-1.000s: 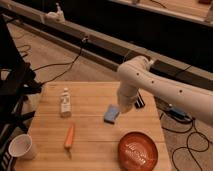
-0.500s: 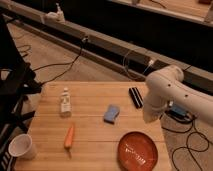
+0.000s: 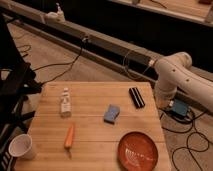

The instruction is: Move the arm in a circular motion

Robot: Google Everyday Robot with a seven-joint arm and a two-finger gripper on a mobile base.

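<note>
The arm is large, white and glossy, with thick rounded segments. It stands at the right of the camera view, past the right edge of the wooden table. Its elbow is raised, and one segment hangs down to the gripper, which is held well above table height beside the table's right edge, close to a black oblong object. The gripper is mostly hidden behind the arm's last segment and is over none of the table's objects.
On the table are a white bottle, a blue sponge, an orange carrot, a red plate and a white cup. Cables and a blue box lie on the floor at right. A dark stand is at left.
The arm has swung from above the blue sponge rightward and back, off the table's right edge. The table's objects have not moved.
</note>
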